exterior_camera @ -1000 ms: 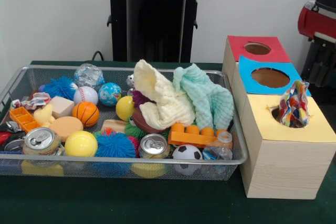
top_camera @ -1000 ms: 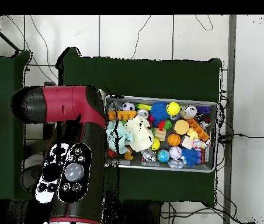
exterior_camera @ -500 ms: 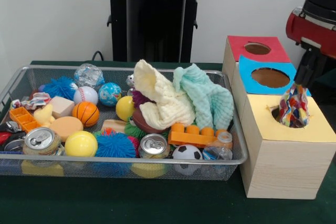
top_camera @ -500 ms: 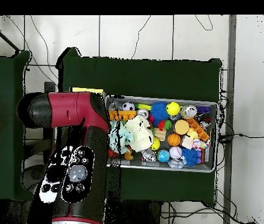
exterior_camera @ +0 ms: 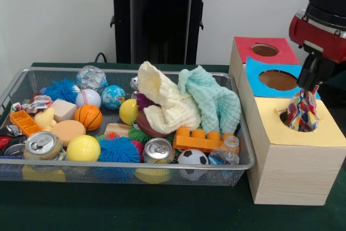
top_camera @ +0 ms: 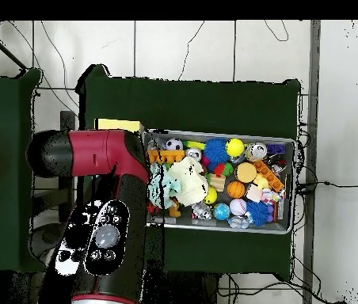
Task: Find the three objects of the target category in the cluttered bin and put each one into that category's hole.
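A multicoloured patterned cloth (exterior_camera: 303,111) stands up out of the round hole in the yellow-topped box (exterior_camera: 303,136) at the right of the front view. My gripper (exterior_camera: 311,83) hangs right at the cloth's pinched top, touching it. A cream cloth (exterior_camera: 164,103) and a mint-green cloth (exterior_camera: 215,101) lie heaped together in the wire bin (exterior_camera: 246,158), at its right end. In the overhead view my arm (top_camera: 103,198) covers the boxes and hides the gripper; the cream cloth (top_camera: 188,179) shows beside the arm.
Behind the yellow box stand a blue-topped box (exterior_camera: 278,80) and a red-topped box (exterior_camera: 265,50), each with a round hole. The bin also holds balls, cans (exterior_camera: 158,150), spiky toys, an orange block (exterior_camera: 197,140) and a small bottle.
My arm has come in from the right edge and now stands over the yellow box, its gripper down at the top of the patterned cloth. The bin's contents have not moved.
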`<state>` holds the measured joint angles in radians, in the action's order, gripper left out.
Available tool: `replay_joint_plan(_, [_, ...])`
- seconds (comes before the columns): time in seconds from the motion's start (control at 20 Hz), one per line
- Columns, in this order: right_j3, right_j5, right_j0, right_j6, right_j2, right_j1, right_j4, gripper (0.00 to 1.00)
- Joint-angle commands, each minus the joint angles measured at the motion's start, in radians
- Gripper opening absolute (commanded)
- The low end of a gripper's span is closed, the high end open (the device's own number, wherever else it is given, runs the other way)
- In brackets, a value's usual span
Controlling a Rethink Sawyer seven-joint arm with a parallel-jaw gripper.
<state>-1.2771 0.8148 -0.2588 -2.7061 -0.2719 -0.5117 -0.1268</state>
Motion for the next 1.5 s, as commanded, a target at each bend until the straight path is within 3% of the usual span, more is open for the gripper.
replay_joint_plan(0.05, [-0.100, -0.054, 0.016, -0.103, 0.054, 0.021, -0.007, 0.00])
replay_joint_plan(0.4, [-0.101, -0.046, 0.032, -0.090, 0.085, 0.029, -0.030, 0.00])
replay_joint_plan(1.15, [0.058, -0.111, 0.036, -0.126, 0.105, 0.199, -0.054, 0.00])
replay_joint_plan(1.5, [0.109, -0.073, 0.036, -0.112, 0.101, 0.230, -0.070, 0.00])
